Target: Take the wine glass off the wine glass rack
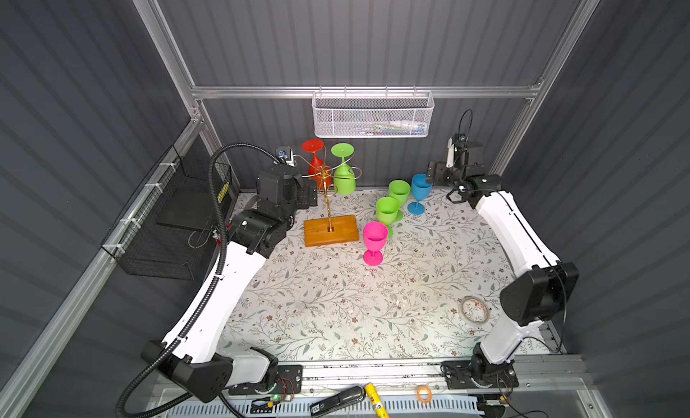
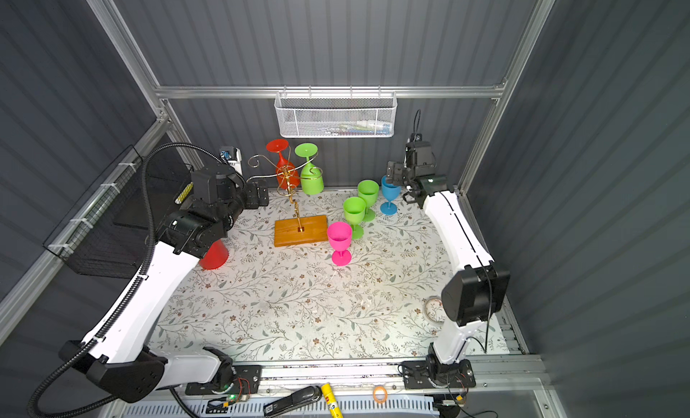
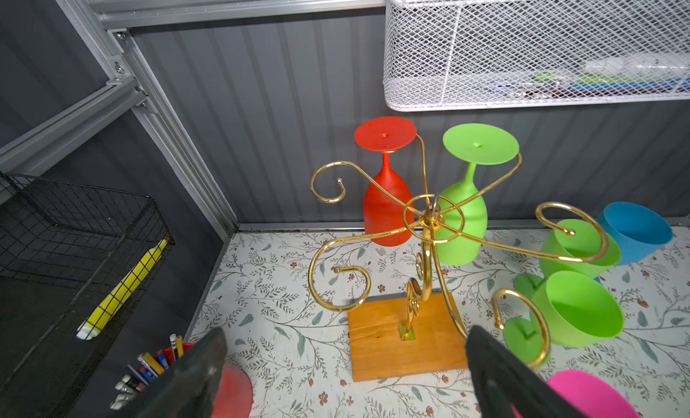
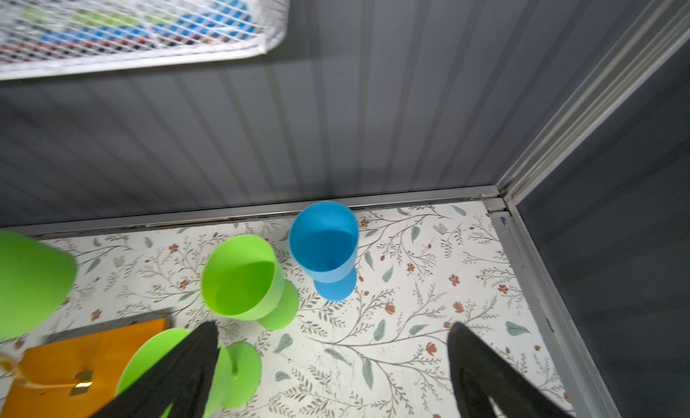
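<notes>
White mesh basket (image 1: 373,117) hangs high; a tape roll (image 1: 474,311), apparently, lies flat.

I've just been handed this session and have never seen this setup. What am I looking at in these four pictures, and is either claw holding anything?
The machine is two white robot arms, a left arm and a right arm, mounted at the front edge of a flowered table, each ending in a two-finger claw. Two pictures look down on the whole scene from overhead; the other two come from cameras on the wrists. The left gripper faces the wine glass rack, a gold wire stand on a wooden base, where a red glass and a green glass hang upside down. The right gripper faces a blue glass. That, two other green glasses and a pink glass stand upright on the table. Both grippers are open and empty.
</notes>
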`<state>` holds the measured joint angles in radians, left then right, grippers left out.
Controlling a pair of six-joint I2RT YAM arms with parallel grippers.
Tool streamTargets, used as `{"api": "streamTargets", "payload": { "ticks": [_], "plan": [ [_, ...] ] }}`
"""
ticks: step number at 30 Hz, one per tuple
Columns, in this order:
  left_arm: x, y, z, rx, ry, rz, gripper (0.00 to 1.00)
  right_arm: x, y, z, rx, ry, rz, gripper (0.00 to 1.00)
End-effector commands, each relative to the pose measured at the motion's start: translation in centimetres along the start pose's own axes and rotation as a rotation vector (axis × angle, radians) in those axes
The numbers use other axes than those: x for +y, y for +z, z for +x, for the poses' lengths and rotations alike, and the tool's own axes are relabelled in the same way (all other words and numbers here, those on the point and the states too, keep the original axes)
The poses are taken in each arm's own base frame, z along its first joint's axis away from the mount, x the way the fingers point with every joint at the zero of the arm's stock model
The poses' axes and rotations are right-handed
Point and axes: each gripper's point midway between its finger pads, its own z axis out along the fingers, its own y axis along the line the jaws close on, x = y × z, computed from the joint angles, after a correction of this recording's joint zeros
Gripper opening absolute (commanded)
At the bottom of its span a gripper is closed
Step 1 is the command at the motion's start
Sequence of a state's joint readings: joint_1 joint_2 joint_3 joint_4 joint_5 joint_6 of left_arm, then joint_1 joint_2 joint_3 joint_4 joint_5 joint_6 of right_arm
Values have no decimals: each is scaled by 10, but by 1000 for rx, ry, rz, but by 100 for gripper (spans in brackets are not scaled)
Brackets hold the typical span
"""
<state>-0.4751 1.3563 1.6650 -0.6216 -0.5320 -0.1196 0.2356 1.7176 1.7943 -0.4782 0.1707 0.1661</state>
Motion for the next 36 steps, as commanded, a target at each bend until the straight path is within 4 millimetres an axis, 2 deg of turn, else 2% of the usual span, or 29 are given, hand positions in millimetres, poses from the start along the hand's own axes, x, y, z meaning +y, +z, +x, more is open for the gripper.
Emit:
{"api": "streamTargets", "payload": {
  "ticks": [1, 7, 10, 13, 22, 36],
  "plan": [
    [5, 8, 14, 91, -16, -33, 100, 47, -17, -6, -63, -27, -123, 95],
    [10, 29, 28, 223, 57, -62, 100, 115, -45, -8, -105, -94, -279, 95],
    [16, 39, 36, 270, 64, -70, 100, 138, -50, -8, -105, -105, -340, 96],
    [23, 48, 43, 303, 62, -82, 100, 154, -47, -7, -93, -98, -373, 95],
    [36, 65, 56, 356, 65, -120, 100, 182, -45, -17, -106, -55, -425, 95],
    [78, 82, 56, 358, 0, -217, 100, 190, -55, -20, -111, -40, -444, 95]
  ]
}}
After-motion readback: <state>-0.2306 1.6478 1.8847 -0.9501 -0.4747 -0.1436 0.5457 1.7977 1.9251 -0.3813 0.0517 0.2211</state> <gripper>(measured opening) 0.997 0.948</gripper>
